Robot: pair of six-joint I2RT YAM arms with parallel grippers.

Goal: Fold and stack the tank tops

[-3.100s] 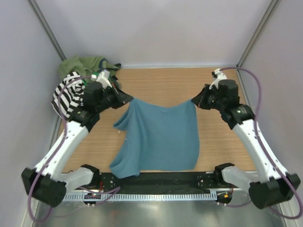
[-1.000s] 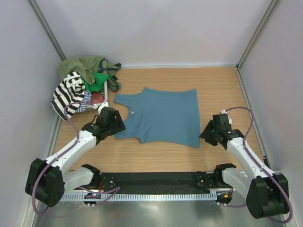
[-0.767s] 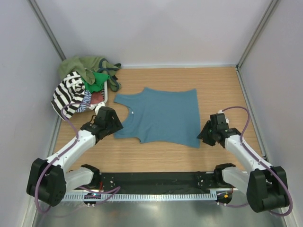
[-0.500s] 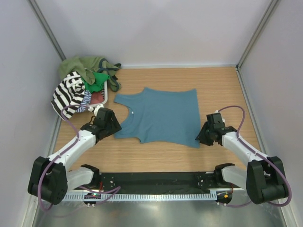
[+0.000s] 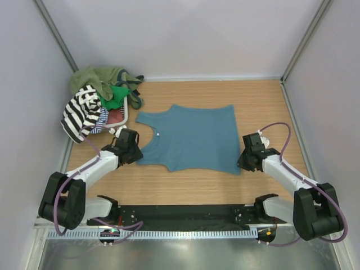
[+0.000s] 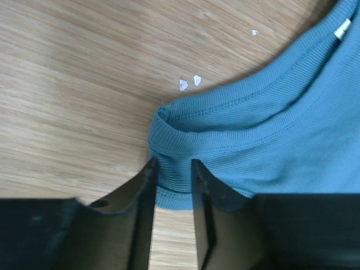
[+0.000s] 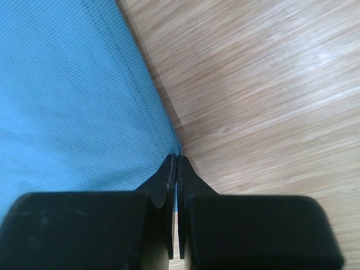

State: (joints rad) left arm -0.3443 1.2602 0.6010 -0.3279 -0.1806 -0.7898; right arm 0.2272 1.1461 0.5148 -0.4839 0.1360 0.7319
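Now both hands closer: left hand (image 6: 171,185), right hand (image 7: 175,169) at teal top (image 5: 191,138) corners.

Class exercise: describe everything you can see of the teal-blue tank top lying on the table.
The teal-blue tank top is a ribbed, stitched-hem knit, spread flat on the wooden table, neckline and straps toward the left. A small white tag shows at the neckline. The left gripper straddles a bunched strap end; the right gripper, fingers nearly together, sits at the near hem corner. It lies apart from the clothes heap.
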